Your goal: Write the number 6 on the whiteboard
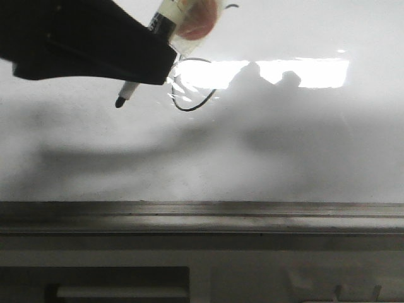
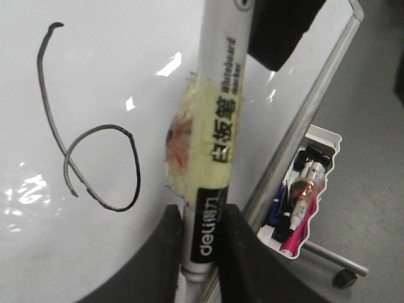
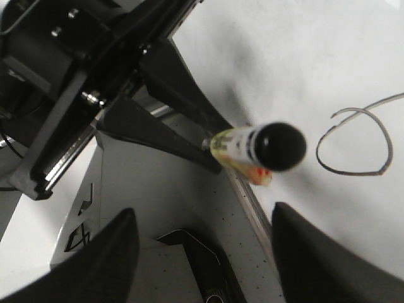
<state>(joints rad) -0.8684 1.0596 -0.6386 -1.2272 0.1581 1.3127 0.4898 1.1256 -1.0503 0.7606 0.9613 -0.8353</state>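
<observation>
The left gripper point(image 2: 201, 252) has its matte black jaws clamped on a glossy white marker point(image 2: 218, 126) wrapped in yellowed tape. The right gripper point(image 3: 202, 252) hangs with its jaws spread wide, holding nothing. The number 6 point(image 2: 95, 164), a thin black looping line, sits at the marker's four o'clock on the smooth whiteboard point(image 2: 95, 76).
</observation>
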